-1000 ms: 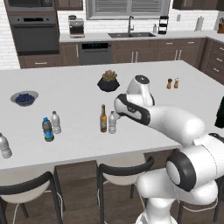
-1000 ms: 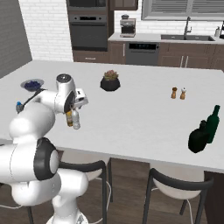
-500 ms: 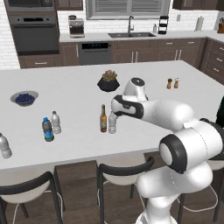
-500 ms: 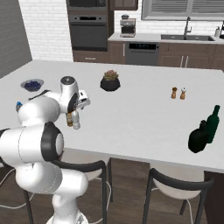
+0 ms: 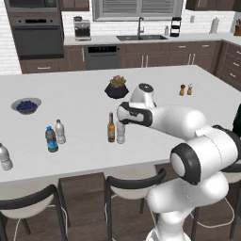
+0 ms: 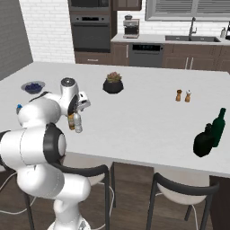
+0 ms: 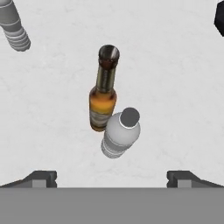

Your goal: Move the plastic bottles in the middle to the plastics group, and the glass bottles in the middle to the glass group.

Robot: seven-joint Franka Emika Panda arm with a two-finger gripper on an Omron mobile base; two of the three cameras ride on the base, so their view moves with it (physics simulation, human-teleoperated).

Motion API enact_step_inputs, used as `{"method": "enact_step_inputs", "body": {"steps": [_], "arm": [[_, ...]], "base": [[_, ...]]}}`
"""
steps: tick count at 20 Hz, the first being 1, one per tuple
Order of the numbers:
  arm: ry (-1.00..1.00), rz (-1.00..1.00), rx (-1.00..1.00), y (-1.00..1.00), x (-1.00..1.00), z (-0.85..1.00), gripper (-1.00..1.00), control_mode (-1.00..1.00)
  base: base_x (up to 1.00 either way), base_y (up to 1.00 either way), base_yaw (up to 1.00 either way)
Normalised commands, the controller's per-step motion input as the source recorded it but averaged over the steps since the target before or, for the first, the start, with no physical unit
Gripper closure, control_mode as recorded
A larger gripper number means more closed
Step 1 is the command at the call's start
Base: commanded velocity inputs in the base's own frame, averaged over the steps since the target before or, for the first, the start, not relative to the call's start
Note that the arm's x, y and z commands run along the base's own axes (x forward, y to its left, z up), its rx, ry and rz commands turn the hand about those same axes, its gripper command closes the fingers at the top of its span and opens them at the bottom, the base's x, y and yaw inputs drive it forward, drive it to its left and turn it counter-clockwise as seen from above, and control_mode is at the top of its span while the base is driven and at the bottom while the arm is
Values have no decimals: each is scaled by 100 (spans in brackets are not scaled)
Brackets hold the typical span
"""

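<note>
Gripper (image 7: pixel 112 178) hangs above the middle pair of bottles, jaws spread as wide as they go, nothing between them. Hand view: both dark tips sit far apart at the lower corners, bare counter between.

Hand view, straight down: amber glass bottle (image 7: pixel 103 94) w/ long neck and pale label, upright; clear water bottle (image 7: pixel 120 133) w/ dark grey cap just beside it, the two nearly touching (can't tell if they actually do). Another ribbed clear bottle (image 7: pixel 14 27) cut off at one upper corner, a dark object (image 7: pixel 219 18) at the other; too little of it to identify.

Left base view: same pair on the white island counter (image 5: pixel 84 99) near the front edge, amber bottle (image 5: pixel 111 128) left of the clear one (image 5: pixel 120 132), arm's wrist right over them. Further left a blue-capped dark bottle (image 5: pixel 51 139) next to a clear bottle (image 5: pixel 60 131); one more clear bottle (image 5: pixel 5 157) at far left edge. Bowl of blue stuff (image 5: pixel 26 105), dark planter (image 5: pixel 116 87), two small shakers (image 5: pixel 186 89) farther back.

Right base view: pair mostly hidden behind the arm; clear bottle (image 6: pixel 78 122) visible, amber one a sliver. This side adds two dark green bottles (image 6: pixel 210 134) at the counter's right end.
</note>
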Motion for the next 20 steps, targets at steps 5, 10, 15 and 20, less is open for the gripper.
{"method": "enact_step_inputs", "body": {"steps": [5,10,15,20], "arm": [[-7,9,5,0,30,-25,-100,-100],[-1,11,4,0,3,-15,-100,-100],[13,6,0,0,0,0,-100,-100],[27,3,-1,6,12,0,-100,-100]], "base": [[0,0,0],[0,0,0],[0,0,0],[0,0,0]]}}
